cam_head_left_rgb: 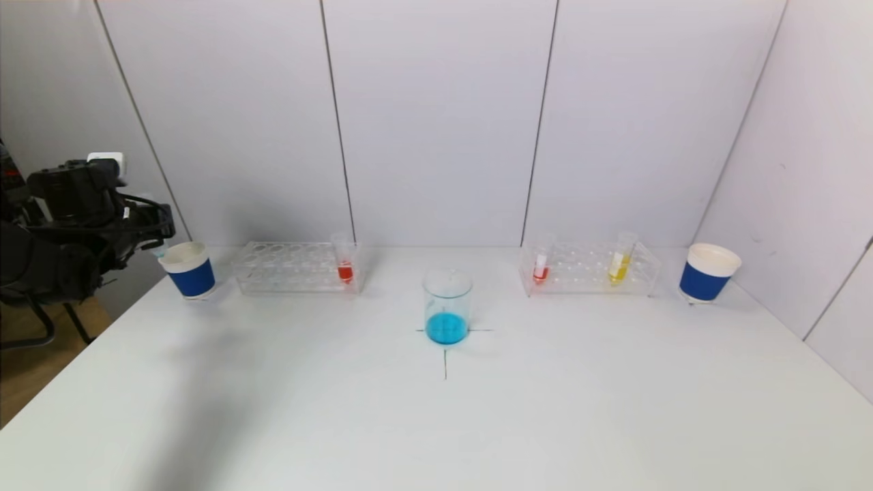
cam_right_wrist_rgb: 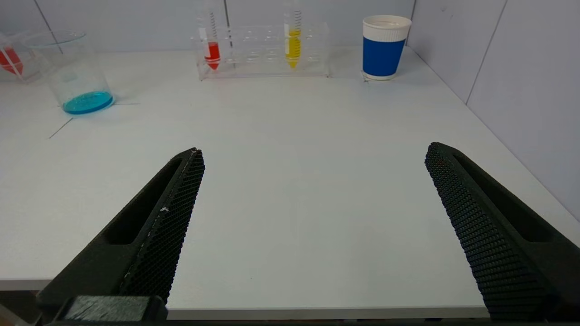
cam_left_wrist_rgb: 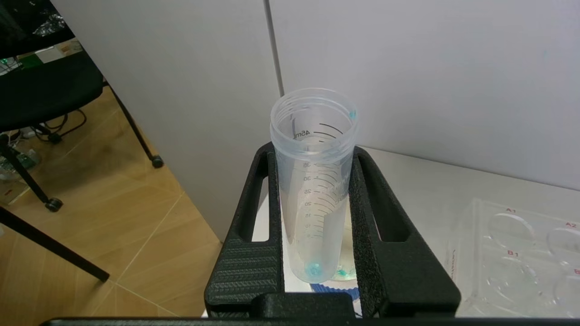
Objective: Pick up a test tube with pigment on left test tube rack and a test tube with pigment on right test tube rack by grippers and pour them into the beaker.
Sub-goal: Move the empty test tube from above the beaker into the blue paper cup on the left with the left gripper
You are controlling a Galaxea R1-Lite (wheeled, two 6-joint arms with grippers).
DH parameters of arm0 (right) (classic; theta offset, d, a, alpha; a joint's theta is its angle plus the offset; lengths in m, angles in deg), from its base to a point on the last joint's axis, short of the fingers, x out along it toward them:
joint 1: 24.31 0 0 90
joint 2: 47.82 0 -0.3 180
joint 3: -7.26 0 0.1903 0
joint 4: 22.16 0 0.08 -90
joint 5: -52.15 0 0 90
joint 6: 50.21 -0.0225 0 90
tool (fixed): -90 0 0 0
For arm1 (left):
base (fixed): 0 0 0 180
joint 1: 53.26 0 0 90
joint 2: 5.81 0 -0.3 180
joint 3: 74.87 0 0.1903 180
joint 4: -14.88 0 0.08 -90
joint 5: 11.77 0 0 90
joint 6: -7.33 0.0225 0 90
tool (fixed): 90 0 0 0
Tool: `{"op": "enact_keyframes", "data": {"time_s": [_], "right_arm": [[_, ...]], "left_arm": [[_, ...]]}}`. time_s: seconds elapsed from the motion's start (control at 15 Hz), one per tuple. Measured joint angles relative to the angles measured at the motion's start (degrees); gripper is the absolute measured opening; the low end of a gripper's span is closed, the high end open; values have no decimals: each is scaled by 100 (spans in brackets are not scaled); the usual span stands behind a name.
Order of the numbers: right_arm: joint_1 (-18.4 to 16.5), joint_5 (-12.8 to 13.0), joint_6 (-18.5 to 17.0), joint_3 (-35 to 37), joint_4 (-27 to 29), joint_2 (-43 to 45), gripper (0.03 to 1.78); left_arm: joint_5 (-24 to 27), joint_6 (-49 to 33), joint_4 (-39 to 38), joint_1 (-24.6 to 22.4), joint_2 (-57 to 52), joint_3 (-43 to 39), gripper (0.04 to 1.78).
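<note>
Left gripper (cam_left_wrist_rgb: 317, 271) clamped on near-empty test tube (cam_left_wrist_rgb: 312, 181) above blue paper cup (cam_head_left_rgb: 190, 270), left of beaker (cam_head_left_rgb: 447, 305). Right gripper (cam_right_wrist_rgb: 312, 226) spread wide. Light, slick, rigid plastic; grip mid-barrel.

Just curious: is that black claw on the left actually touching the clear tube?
Touching. In the left wrist view, the left gripper has both fingers pressed flat against the near-empty test tube, no gap visible.

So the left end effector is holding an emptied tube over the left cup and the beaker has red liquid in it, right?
Not quite. The head view shows blue liquid in the beaker, not red. The left end effector does hold the nearly empty tube above the left cup.
</note>
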Motion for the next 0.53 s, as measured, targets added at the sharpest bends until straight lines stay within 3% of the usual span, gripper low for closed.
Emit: {"op": "enact_keyframes", "data": {"time_s": [0.53], "right_arm": [[0,0,0,2,0,0,177]], "left_arm": [[5,16,-474,9,835,477,45]]}}
